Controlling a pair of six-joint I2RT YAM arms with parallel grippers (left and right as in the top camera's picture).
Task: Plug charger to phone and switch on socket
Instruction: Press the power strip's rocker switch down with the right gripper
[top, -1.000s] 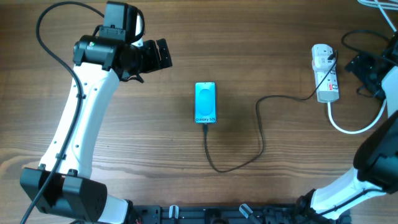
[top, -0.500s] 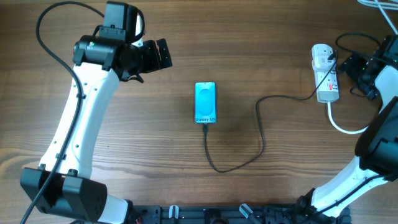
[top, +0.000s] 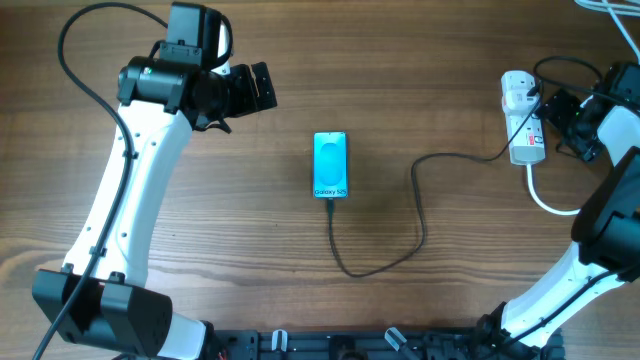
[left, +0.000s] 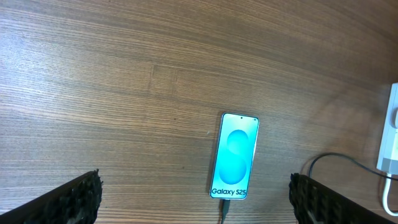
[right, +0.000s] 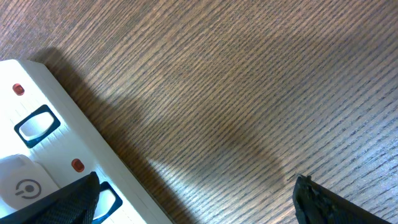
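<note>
Hovered over grained wooden table, right gripper parted just beside the socket at far right; left gripper parted too, idle.
Called for a narrowed jaw and one fingertip square on a rounded white rocker, likely. Showed smooth plastic socket, glassy cyan phone mid-table, thin black charger seemingly seated at its lower edge.

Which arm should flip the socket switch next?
Right. The right end effector sits open beside the socket, its switches in the wrist view. The left end effector hangs far off past the phone, which the charger already reaches.
</note>
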